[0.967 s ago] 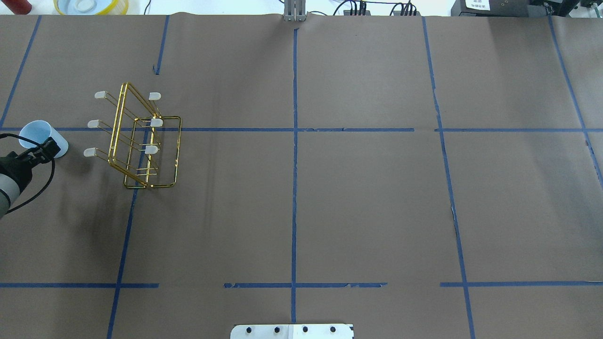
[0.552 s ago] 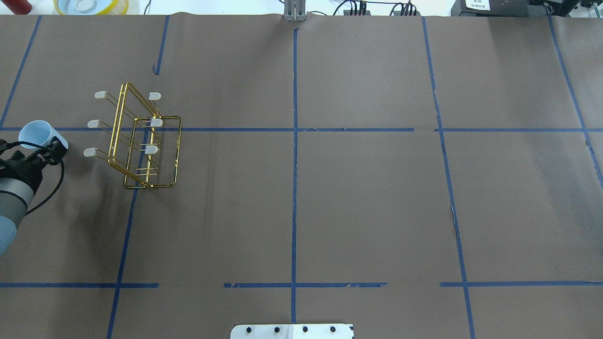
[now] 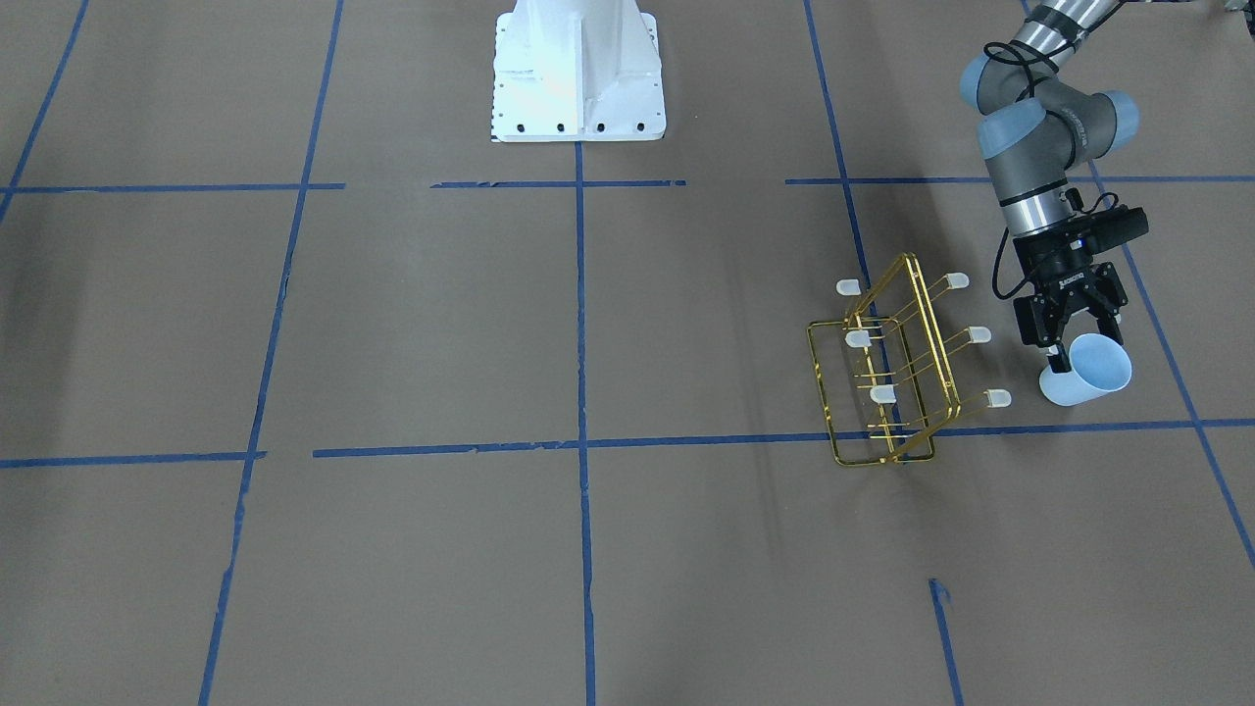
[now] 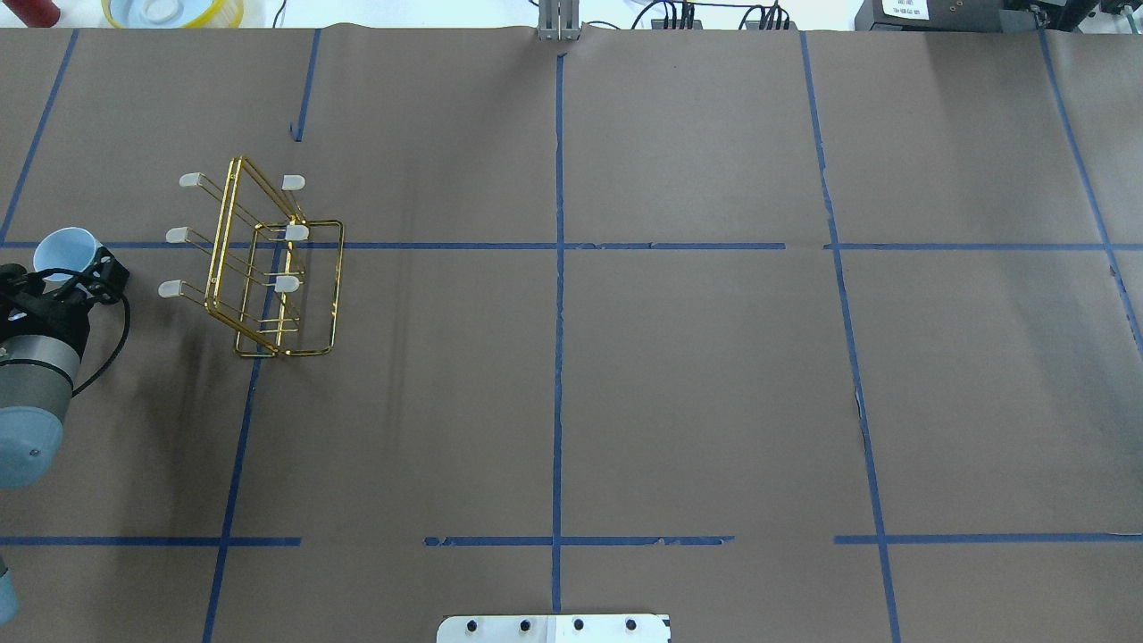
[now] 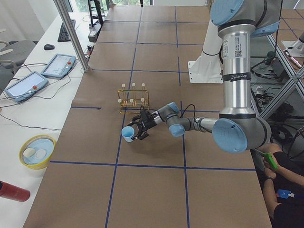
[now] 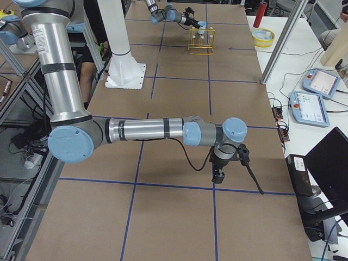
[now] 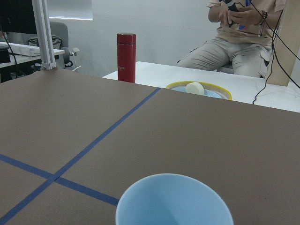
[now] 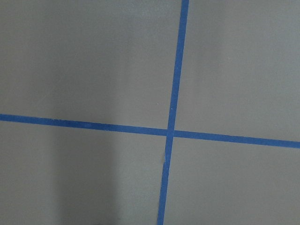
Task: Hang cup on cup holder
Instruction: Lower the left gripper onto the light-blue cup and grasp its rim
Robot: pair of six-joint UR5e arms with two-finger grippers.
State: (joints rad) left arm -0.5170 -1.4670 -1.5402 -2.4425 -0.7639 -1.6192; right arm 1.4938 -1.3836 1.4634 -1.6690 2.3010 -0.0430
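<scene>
The cup is a pale blue tumbler, standing upright with its mouth up. My left gripper is open at the cup, just left of the cup holder as seen from overhead. Overhead, the cup sticks out past the gripper. Its rim fills the bottom of the left wrist view. The cup holder, a gold wire rack with white-capped prongs, stands on the table, apart from the cup. My right gripper hangs low over bare table far away; I cannot tell whether it is open or shut.
A yellow bowl and a red bottle stand on the white bench beyond the table's far edge. The robot's white base is at the near middle. A seated person is behind the bench.
The left arm has swung further in from the left edge and turned. The cup has shifted slightly left and back with the gripper. The rack has not moved.
</scene>
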